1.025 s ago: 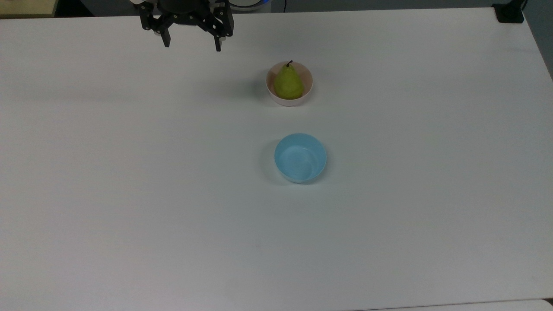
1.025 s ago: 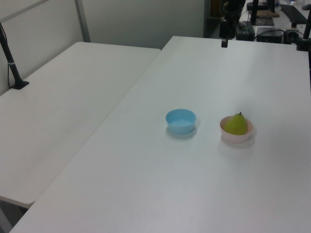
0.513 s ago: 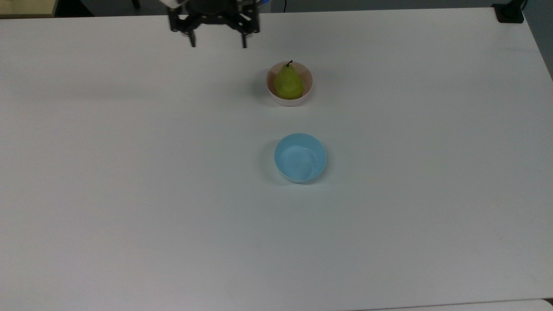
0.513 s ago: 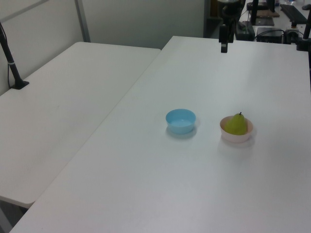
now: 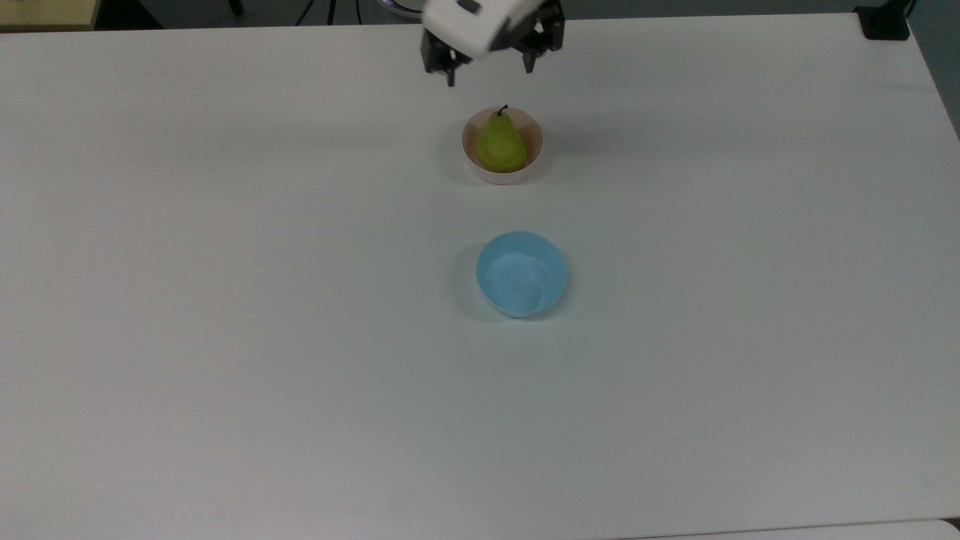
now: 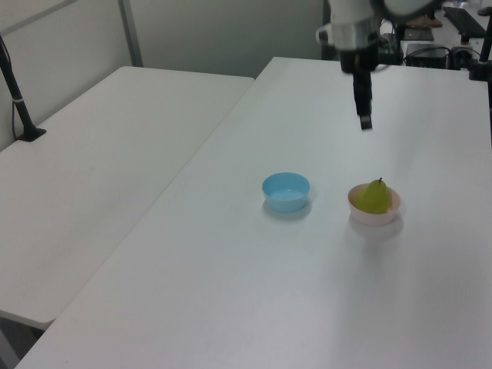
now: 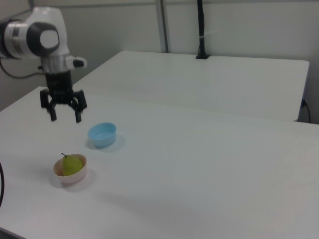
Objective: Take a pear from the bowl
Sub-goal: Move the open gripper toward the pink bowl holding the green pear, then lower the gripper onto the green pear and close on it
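Bare desk [image 5: 225, 337] spreads wide around the light blue bowl [image 5: 522, 273]. Beyond it, apart, the pear [image 5: 500, 143] sits in the pink bowl [image 5: 532, 161]. Farther still, near the desk's far edge, the hand [image 5: 489, 69] hovers, fingers spread apart.

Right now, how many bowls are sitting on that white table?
2. A pale pink bowl holds a yellow-green pear, just below the open claw in the top view. A light blue bowl, empty, sits apart, lower in the top view.

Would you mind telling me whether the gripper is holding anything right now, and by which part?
Nothing is held. The gripper hangs open above the table, and the pear sits in the pink bowl.
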